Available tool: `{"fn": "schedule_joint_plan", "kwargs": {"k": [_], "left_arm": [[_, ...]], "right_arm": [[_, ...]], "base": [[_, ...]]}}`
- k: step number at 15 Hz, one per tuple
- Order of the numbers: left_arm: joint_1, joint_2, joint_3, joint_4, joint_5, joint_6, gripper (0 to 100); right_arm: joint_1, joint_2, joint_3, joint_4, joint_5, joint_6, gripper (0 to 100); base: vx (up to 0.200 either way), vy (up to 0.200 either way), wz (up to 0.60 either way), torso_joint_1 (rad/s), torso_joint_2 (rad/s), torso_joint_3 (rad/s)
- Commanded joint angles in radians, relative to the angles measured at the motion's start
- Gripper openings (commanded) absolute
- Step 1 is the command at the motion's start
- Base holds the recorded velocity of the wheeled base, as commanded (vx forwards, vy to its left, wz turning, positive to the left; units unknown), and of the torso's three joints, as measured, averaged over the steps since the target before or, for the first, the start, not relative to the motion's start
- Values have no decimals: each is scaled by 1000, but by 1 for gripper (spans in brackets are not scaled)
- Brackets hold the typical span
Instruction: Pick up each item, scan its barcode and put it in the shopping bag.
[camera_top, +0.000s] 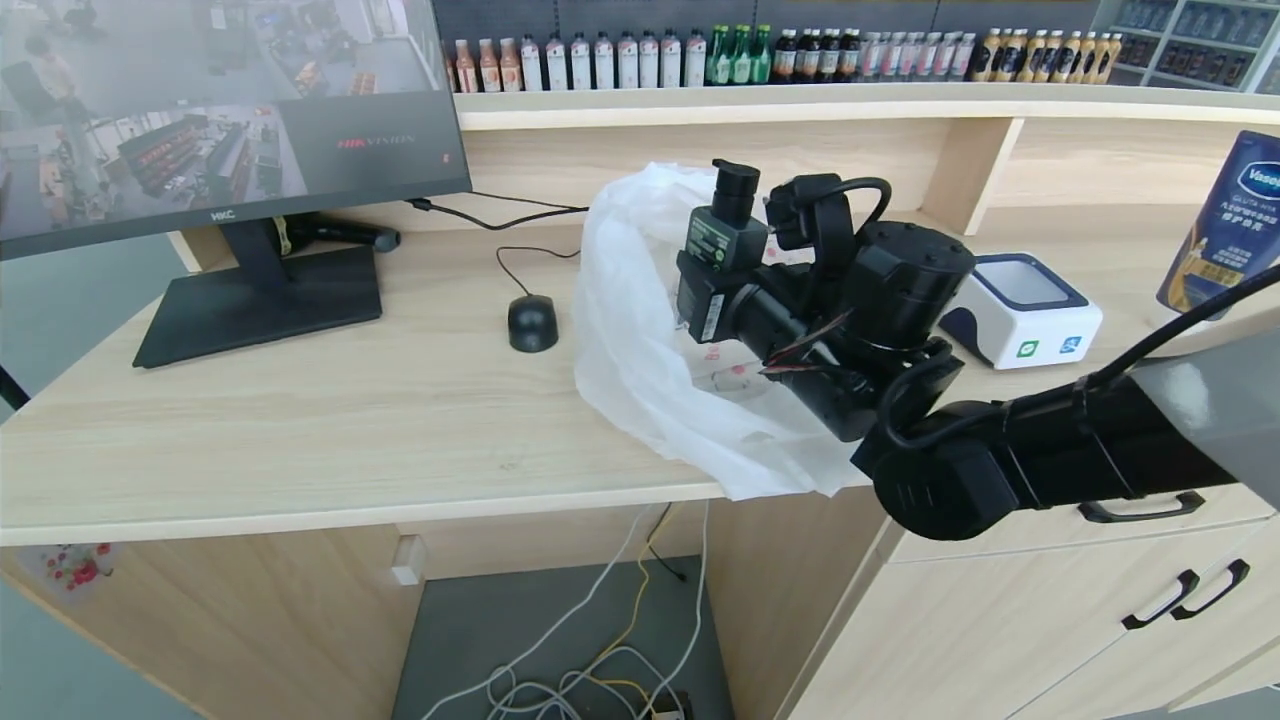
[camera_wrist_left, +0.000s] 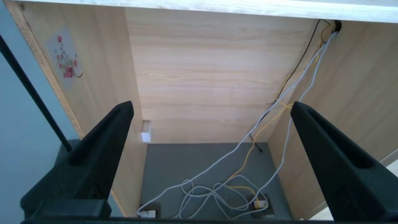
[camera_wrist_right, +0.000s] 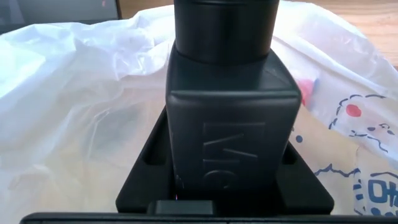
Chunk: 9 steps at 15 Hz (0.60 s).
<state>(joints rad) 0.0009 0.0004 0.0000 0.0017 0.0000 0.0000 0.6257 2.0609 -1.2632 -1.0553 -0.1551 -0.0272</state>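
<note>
The right end effector (camera_top: 712, 290) grips a dark bottle (camera_top: 722, 240) with a black cap, holding it just over the white shopping bag (camera_top: 640, 350) on the bench (camera_top: 350, 420), near the scanner (camera_top: 1020, 310). The left end effector (camera_wrist_left: 211, 112) is spread wide below the bench top, above loose cables (camera_wrist_left: 217, 186).

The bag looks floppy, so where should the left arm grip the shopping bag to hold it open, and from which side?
Probably the raised upper edge of the shopping bag, on the robot's left, coming from that side: the film stands loosely there, while the right gripper and its bottle crowd the other side.
</note>
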Motion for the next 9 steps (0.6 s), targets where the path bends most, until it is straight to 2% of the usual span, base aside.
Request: {"fn": "schedule_joint_plan", "kwargs": {"k": [1,9], "left_arm": [[1,0,0,0,0,0,100],[-1,0,0,0,0,0,100]], "right_arm": [[0,7,-48,37,0,0,0],[-1,53,-15,38,-1,1,0]], "base": [[0,0,0,0,0,0],[0,0,0,0,0,0]]}}
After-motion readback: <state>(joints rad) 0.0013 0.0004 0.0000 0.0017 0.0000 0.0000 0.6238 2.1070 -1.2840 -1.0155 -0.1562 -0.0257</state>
